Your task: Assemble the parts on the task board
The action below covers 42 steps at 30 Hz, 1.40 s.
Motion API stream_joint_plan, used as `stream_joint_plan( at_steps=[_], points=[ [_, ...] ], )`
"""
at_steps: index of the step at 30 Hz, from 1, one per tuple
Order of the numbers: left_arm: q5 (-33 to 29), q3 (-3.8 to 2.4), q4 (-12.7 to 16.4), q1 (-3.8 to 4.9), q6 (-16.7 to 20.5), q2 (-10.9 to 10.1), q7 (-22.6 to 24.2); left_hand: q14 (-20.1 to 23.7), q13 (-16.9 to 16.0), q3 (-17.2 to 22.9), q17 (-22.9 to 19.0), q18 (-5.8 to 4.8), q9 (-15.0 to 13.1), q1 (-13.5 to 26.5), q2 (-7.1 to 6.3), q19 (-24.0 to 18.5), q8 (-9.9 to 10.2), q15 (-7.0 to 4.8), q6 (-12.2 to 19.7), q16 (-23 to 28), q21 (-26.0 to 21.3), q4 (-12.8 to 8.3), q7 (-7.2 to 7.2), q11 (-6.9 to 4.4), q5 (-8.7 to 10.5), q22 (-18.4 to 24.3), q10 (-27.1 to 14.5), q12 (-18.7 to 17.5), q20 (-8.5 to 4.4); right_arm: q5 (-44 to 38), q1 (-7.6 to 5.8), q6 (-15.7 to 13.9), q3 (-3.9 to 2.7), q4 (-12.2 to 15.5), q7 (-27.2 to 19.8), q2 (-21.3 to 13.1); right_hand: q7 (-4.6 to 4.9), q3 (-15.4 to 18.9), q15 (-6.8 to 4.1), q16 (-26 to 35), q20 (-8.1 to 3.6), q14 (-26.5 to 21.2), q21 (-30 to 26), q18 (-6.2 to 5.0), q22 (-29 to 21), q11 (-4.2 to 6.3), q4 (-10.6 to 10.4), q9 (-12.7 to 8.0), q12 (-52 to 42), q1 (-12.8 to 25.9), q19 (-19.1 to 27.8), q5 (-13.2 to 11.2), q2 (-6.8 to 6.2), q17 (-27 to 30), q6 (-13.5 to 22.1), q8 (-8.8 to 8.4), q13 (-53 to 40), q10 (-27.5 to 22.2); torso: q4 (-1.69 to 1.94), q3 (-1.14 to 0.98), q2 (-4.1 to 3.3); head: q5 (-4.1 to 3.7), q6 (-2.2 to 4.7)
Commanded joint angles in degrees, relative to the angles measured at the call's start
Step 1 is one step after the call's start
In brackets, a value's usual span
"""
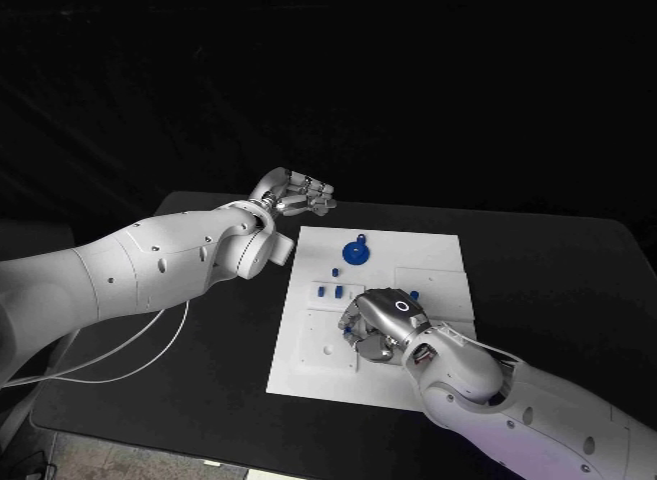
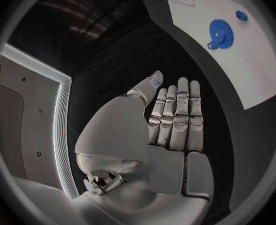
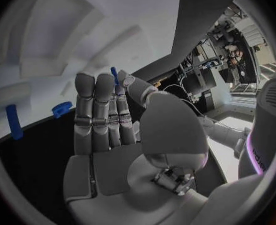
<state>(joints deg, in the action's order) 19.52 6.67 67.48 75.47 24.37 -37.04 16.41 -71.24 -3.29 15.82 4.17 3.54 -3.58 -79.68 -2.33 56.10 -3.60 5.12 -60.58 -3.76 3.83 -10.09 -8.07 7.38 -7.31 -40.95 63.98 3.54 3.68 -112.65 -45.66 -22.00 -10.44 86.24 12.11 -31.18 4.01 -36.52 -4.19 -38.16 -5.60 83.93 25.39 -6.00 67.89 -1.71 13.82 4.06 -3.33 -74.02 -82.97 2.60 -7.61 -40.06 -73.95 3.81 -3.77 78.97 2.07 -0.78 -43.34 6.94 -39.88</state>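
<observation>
1. Small blue peg [image 3: 115, 75] pinched between thumb and fingertips of the right hand [image 1: 383, 325], low over the near half of the white task board [image 1: 429, 250].
2. Best to keep that pinch snug and the peg straight up and down, so no tipping on the way into a hole. Cannot tell which hole, since the hand hides the spot under it.
3. Go down slow and gentle. If stuck, wiggle a tiny bit, no hard push.
4. Other little blue pegs [image 1: 330, 292] standing close by on the board, just beside the right hand. Mind not to bump them over.
5. Big blue gear [image 1: 357, 252] lying flat on the far half of the board, well apart from the pinch. Safe there for now.
6. Left hand [image 1: 299, 192] off the board, by its far corner over the black table [image 1: 559, 270], fingers curled and loose, holding nothing. Good to keep out of the way like that.
</observation>
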Motion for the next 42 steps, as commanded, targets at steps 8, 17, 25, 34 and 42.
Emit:
stream_joint_plan(
  at_steps=[8,17,25,34,42],
  points=[
    [-0.5,-0.03,0.3,0.12,-0.5,0.0,0.8,0.4,0.0,-0.1,0.0,-0.31,0.0,-0.2,0.13,-0.1,-0.1,-0.09,-0.5,0.1,0.3,0.3,0.02,-0.11,-0.27,0.0,-0.1,0.0,0.05,-3.5,0.46,-1.6,0.01,-1.1,0.3,0.3,0.01,-0.4,-0.20,-0.4,-0.08,0.1,-0.5,-1.25,1.0,0.97,0.3,0.0,-0.2,-0.5,-0.7,0.2,0.79,0.1,-0.5,-0.15,-0.1,1.4,-0.06,0.01,0.02,0.32,0.01],
    [-0.3,-0.03,0.4,0.11,-0.6,0.0,0.7,0.4,0.0,-0.1,0.0,-0.27,0.0,-0.3,0.14,-0.1,-0.1,-0.07,-0.4,0.1,0.3,0.4,0.02,-0.10,-0.27,-0.3,-0.2,0.0,0.07,-4.3,0.62,-2.6,0.01,-1.3,0.8,0.6,-0.02,-0.5,-0.21,-0.5,-0.10,0.1,-0.7,-1.23,1.4,0.98,0.3,0.0,-0.2,-0.5,-0.9,0.2,0.70,0.1,-0.6,-0.14,-0.1,1.5,-0.07,0.00,0.02,0.62,0.12],
    [0.6,-0.03,0.5,0.11,-0.8,0.0,0.7,0.4,0.0,-0.1,0.0,-0.27,0.0,-0.3,0.18,-0.1,-0.1,-0.07,-0.4,0.1,0.3,0.4,0.02,-0.10,-0.28,-0.4,-0.2,0.0,0.08,-4.7,0.64,-2.9,0.00,-1.3,0.9,0.9,-0.02,-0.5,-0.21,-0.5,-0.10,0.1,-0.7,-1.23,1.4,0.98,0.3,0.0,-0.2,-0.5,-0.9,0.2,0.70,0.1,-0.6,-0.14,-0.1,1.5,-0.11,0.05,0.05,0.82,0.00],
    [0.8,-0.02,0.5,0.11,-1.0,0.1,0.5,0.4,0.0,-0.1,0.0,-0.27,0.0,-0.3,0.18,-0.1,-0.1,-0.07,-0.4,0.1,0.3,0.4,0.02,-0.10,-0.28,-0.4,-0.2,0.0,0.08,-4.4,0.65,-2.2,0.00,-1.6,0.7,1.2,-0.02,-0.5,-0.22,-0.6,-0.11,0.1,-1.1,-1.23,1.9,1.00,0.2,0.0,-0.2,-0.5,-1.1,0.2,0.66,0.1,-0.6,-0.15,-0.1,1.5,-0.05,0.07,0.03,0.90,-0.09],
    [0.8,-0.02,0.4,0.11,-1.1,0.0,0.4,0.5,0.0,-0.2,0.0,-0.24,0.0,-0.3,0.17,-0.2,-0.1,-0.04,-0.4,0.1,0.2,0.6,0.01,-0.07,-0.25,-0.5,-0.3,0.0,0.11,-4.1,0.65,-1.4,0.01,-1.6,0.7,1.2,-0.02,-0.3,-0.22,-0.6,-0.11,0.1,-1.6,-1.22,2.3,0.99,0.3,0.0,-0.2,-0.5,-1.3,0.2,0.73,0.1,-0.6,-0.14,-0.1,1.5,-0.10,0.09,0.02,0.96,-0.23]
  ],
)
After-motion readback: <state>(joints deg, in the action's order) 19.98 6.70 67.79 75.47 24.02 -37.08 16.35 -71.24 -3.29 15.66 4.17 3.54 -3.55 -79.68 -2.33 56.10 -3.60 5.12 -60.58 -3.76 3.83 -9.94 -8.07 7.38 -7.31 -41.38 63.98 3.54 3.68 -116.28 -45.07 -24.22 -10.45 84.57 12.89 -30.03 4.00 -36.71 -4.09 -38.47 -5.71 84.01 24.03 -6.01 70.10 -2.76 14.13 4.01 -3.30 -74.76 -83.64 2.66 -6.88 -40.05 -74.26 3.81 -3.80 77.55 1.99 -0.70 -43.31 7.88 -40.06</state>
